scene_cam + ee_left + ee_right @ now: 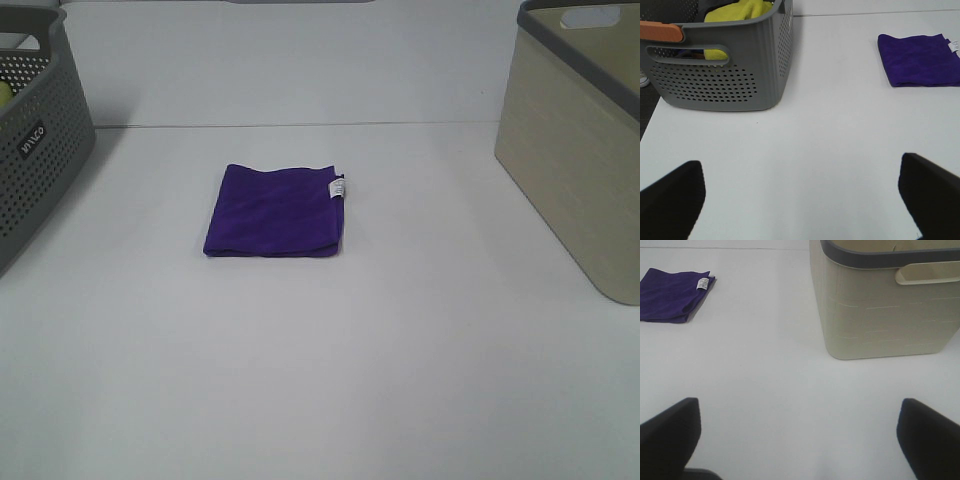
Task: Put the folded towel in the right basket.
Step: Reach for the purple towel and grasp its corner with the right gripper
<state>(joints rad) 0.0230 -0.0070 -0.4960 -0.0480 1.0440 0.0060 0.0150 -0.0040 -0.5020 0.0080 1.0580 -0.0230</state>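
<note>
Pick-up not begun. The folded purple cloth towel [275,211] lies flat mid-counter; the beige plastic basket [570,150] stands at the right edge. The left gripper [800,197] and right gripper [799,440] gape wide, empty. Next: bring the right gripper to the basket's rim.

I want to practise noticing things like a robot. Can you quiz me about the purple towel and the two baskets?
1. True or false: the folded purple cloth towel is already inside the beige plastic basket with the dark grey rim.
2. What shows inside the grey perforated plastic basket? A) a yellow cloth B) a red cup C) a blue ball
3. Fill in: the towel's small white label is on the corner nearer the ____ basket.
Key: 1 false, it lies on the white table; 2 A; 3 beige.
</note>
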